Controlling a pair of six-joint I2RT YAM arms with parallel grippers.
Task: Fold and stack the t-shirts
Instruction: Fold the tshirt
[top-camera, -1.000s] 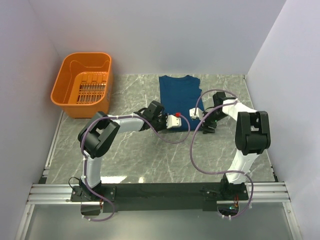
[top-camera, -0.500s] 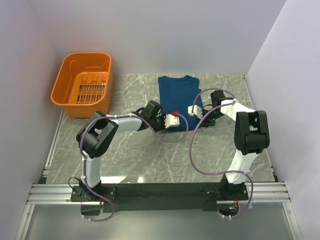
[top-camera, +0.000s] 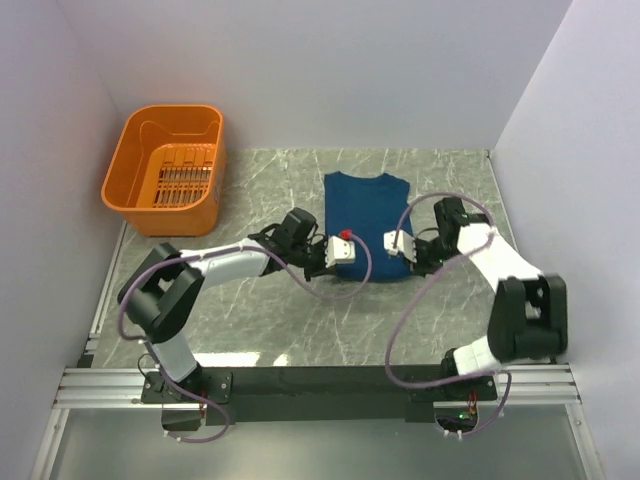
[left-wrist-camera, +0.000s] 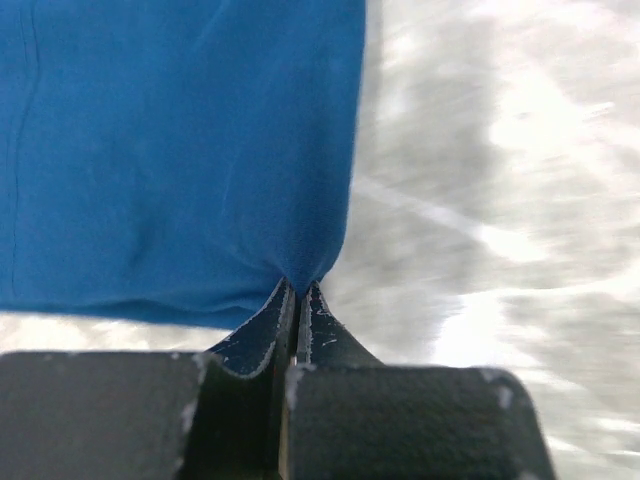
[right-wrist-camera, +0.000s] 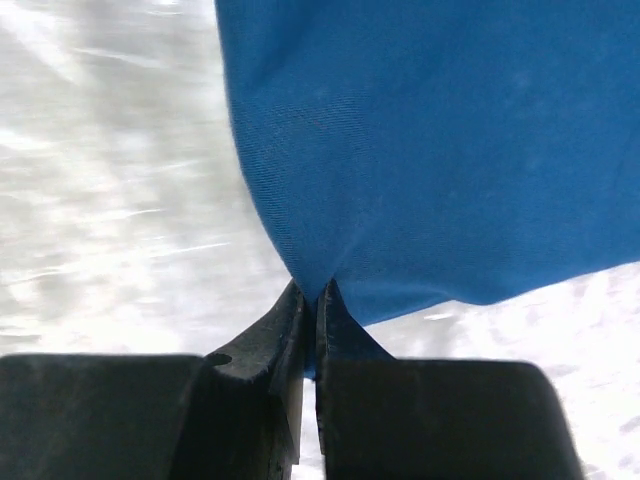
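Observation:
The navy-blue t-shirt (top-camera: 366, 205) lies folded into a narrow rectangle at the middle back of the marble table, collar end away from me; its chest print does not show. My left gripper (top-camera: 336, 256) is at the shirt's near left corner. In the left wrist view the jaws (left-wrist-camera: 300, 290) pinch a corner of the blue cloth (left-wrist-camera: 180, 150). My right gripper (top-camera: 400, 246) is at the near right corner. The right wrist view shows it (right-wrist-camera: 315, 292) shut on a pulled-up corner of the fabric (right-wrist-camera: 430, 150).
An orange plastic basket (top-camera: 165, 170) stands at the back left, apart from the shirt. Purple cables loop from both wrists over the table in front of the shirt. Grey walls close in the left, back and right sides.
The right gripper has shut on the shirt's near right corner. Both arms have shifted toward me, and the shirt has slid with them.

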